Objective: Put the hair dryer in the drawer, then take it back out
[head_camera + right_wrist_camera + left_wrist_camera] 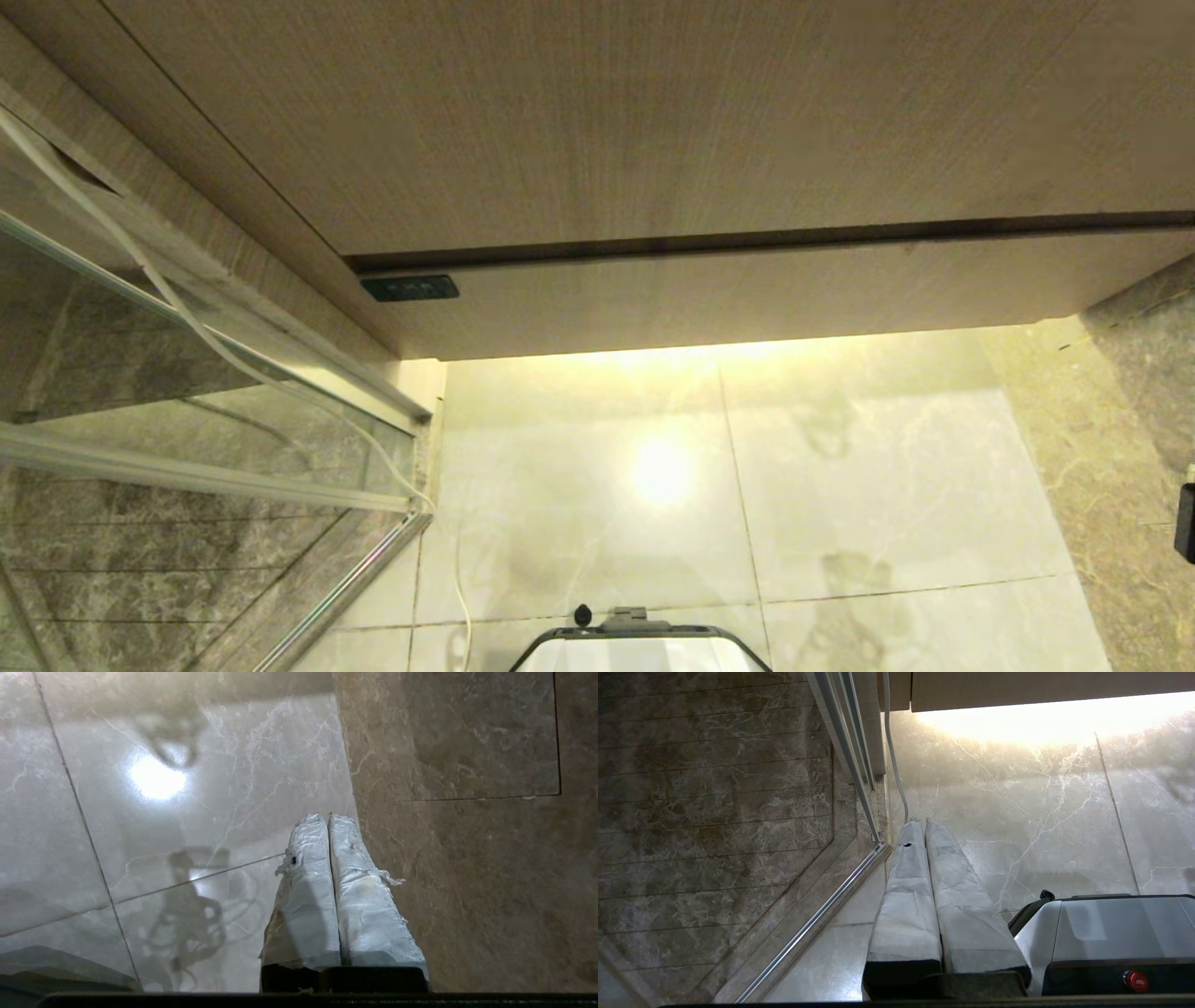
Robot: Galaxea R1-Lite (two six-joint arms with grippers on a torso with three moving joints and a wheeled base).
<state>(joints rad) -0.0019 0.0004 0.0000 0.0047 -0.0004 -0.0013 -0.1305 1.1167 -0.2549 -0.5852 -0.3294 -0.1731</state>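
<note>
Facing the closed drawer (747, 289), both grippers, left (924, 823) and right (327, 817), hang with jaws pressed together, empty.

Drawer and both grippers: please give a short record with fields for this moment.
drawer: front closed, dark gap above it
hair dryer: not in view
left gripper: shut, empty, over floor beside the glass door frame
right gripper: shut, empty, over floor tiles
white cable: runs down along the glass

drawer (747, 294): beige wood-grain flat front | closed, it seems | beneath vanity panel, above floor
</note>
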